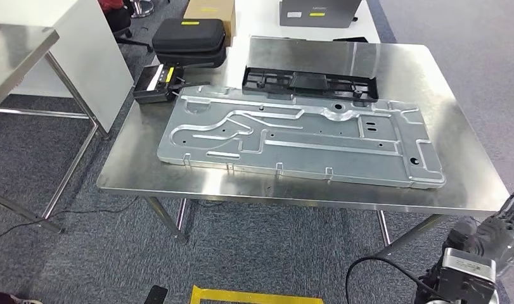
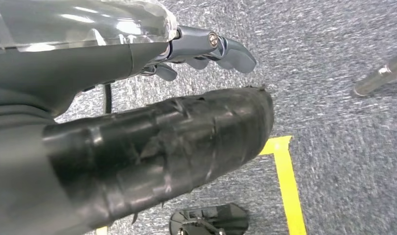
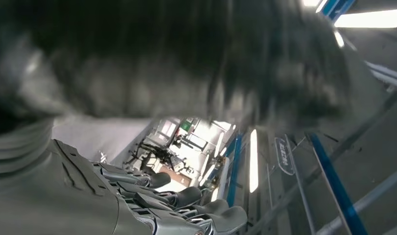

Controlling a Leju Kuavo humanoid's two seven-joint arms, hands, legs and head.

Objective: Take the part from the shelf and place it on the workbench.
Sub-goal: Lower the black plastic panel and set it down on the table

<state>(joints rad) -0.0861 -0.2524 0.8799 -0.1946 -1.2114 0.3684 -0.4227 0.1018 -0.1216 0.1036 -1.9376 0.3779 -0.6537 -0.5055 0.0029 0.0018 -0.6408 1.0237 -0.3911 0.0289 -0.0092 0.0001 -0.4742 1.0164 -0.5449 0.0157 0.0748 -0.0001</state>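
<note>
Plate (image 1: 298, 136) flat on desk (image 1: 469, 190); placing looks done. My left hand (image 2: 206, 46) and right hand (image 3: 176, 205) empty, fingers apart. Next: withdraw.

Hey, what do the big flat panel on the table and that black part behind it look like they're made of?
The big flat panel looks like stamped sheet metal, perhaps steel or aluminium: dull silver-grey with pressed ribs, holes and bent edge tabs. The black part looks like moulded plastic, matte black with ribs and recesses. The table looks like brushed stainless steel, showing soft reflections.
</note>
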